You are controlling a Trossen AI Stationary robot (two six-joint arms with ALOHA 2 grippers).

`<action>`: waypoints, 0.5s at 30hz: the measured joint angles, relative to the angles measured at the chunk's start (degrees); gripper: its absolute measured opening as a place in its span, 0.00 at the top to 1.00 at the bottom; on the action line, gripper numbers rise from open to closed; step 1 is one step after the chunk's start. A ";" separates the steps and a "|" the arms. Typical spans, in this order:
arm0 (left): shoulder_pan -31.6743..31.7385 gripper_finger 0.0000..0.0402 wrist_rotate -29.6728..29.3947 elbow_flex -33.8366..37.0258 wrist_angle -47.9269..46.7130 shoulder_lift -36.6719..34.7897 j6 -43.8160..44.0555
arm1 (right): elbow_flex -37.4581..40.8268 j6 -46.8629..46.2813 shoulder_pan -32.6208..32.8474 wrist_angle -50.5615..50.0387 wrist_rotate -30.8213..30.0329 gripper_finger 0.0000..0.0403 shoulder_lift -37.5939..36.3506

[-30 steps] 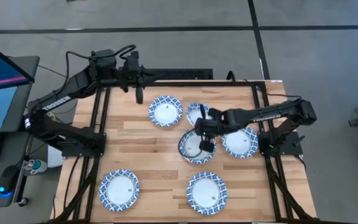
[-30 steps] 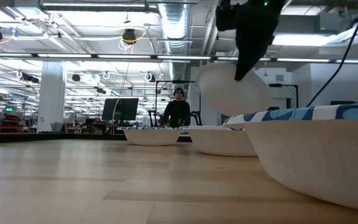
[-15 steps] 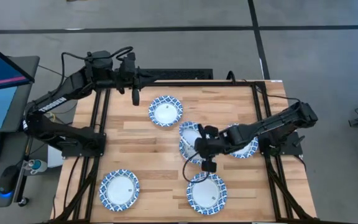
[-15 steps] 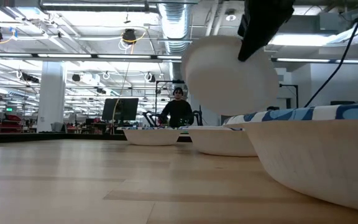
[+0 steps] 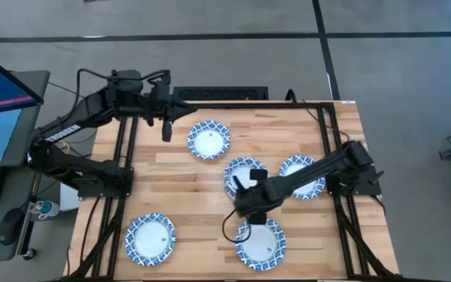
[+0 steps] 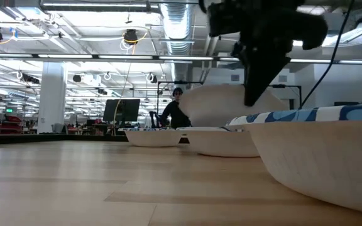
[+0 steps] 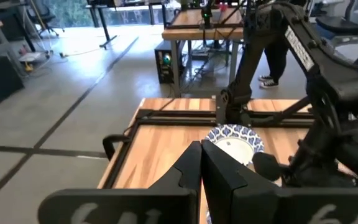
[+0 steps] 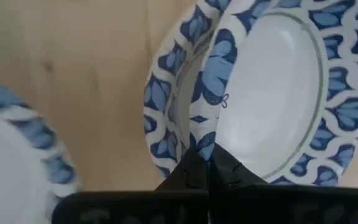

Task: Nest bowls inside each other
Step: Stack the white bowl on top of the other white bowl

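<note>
Open workshop hall behind, one person (image 6: 176, 112) standing far back. Wooden table (image 5: 178, 196) in a dark frame carries everything.

Arms: two.
- Left arm idle above the table's far left corner. Left gripper (image 5: 166, 129) hangs clear of all bowls with its fingers pressed together and nothing between them.
- Right arm reaches across to mid-table. Right gripper (image 5: 245, 190) is pinched on the rim of the held bowl (image 8: 272, 87). The low view shows that bowl tilted, its white underside lifted. My reading is that it is being lowered at an angle so it slides into the centre bowl (image 8: 157, 106) directly beneath; whether the two already touch I cannot tell.

Bowls: six by my count.
- Four lie singly and upright, well apart, presumably awaiting collection: far bowl (image 5: 208, 139), right bowl (image 5: 296, 164) partly under the right arm, near-left bowl (image 5: 150, 236), near-centre bowl (image 5: 265, 247).
- Two are at centre, one over the other. From above they read as a single round, while the right wrist view shows both patterned rims.

Judgement: first nesting under way, four bowls left to gather.
</note>
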State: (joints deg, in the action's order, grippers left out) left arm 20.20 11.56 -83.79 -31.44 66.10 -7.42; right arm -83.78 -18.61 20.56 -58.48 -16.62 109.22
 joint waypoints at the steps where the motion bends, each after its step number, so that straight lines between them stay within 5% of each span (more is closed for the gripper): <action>1: -0.01 1.00 -0.02 0.00 -0.14 -0.06 -0.40 | -1.71 -0.07 -0.16 -2.18 -0.19 0.99 1.36; 15: -0.01 1.00 -0.27 0.02 -2.39 -1.73 -2.67 | -12.75 0.64 -1.58 -4.49 6.13 0.84 12.14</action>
State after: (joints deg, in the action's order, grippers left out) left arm 20.18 11.29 -83.77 -33.83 64.37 -10.09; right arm -96.53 -17.98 18.98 -62.97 -10.49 121.36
